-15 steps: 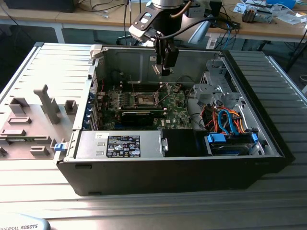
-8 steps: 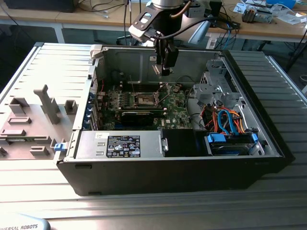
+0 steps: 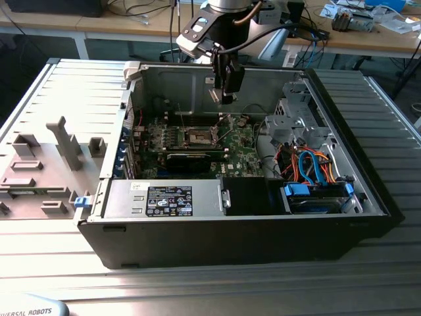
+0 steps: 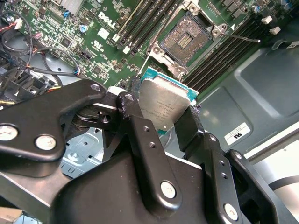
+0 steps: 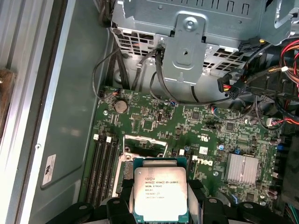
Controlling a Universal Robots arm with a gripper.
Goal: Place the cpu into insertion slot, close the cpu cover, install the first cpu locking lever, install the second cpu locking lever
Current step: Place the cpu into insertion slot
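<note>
The gripper [image 3: 227, 92] is clamped on the cpu [image 5: 160, 193], held above the motherboard [image 5: 219, 140] near the empty insertion slot [image 4: 185, 37]; seating, covering and locking all remain undone

Exterior view overlooks case [image 3: 230, 240]; wrist views share motherboard [image 5: 154, 122].

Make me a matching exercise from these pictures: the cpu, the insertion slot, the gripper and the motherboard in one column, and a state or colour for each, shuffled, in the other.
Column one
1. cpu
2. insertion slot
3. gripper
4. motherboard

Column two
A. green
B. empty, dark centre exposed
C. black, shut on the cpu
D. silver top, held above the motherboard

Pairs: 1-D, 2-B, 3-C, 4-A
</note>
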